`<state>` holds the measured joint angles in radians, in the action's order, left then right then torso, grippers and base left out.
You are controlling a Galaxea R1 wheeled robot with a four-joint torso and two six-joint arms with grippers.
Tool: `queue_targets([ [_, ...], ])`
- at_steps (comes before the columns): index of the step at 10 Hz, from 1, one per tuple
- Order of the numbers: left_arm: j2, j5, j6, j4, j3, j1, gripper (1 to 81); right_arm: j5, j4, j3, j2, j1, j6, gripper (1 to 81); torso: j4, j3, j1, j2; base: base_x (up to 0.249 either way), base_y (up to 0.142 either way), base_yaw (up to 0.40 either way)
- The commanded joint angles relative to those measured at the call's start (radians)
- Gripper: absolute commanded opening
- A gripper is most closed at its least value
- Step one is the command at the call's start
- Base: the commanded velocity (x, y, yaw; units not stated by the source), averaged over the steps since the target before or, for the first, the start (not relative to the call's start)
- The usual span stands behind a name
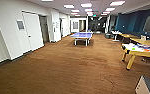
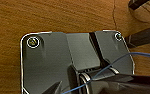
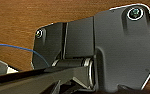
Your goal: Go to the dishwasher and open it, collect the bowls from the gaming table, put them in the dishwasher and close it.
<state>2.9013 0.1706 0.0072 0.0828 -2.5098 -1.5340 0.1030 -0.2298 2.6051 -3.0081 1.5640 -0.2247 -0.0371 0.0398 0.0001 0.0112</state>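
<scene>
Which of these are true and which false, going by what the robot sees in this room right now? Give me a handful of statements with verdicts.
1. A blue ping-pong table stands far down the room. True.
2. The yellow gaming table is on the left side. False: it is on the right.
3. The floor is white tile. False: it is brown carpet.
4. Things lie on the yellow table's top. True.
5. Ceiling lights are on. True.

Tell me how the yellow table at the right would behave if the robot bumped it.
The yellow table would probably not tip easily: its legs splay outward. It looks bulky, so likely heavy to shove. On the brown carpet it would probably drag rather than slide.
</scene>
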Motion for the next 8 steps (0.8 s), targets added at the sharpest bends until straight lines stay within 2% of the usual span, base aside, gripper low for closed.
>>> queue_targets([
  [1,-0.005,-0.056,0.008,0.012,0.005,0.028,81.1,-0.058,-0.011,-0.007,-0.004,-0.025,0.002,81.1,0.0,0.0,0.0,0.0,0.164,0.0,0.0],
  [8,-0.005,-0.056,0.01,0.012,0.005,0.028,81.1,-0.057,-0.013,-0.011,-0.002,-0.026,0.002,81.1,0.0,0.0,0.0,0.0,0.169,0.0,0.0],
])
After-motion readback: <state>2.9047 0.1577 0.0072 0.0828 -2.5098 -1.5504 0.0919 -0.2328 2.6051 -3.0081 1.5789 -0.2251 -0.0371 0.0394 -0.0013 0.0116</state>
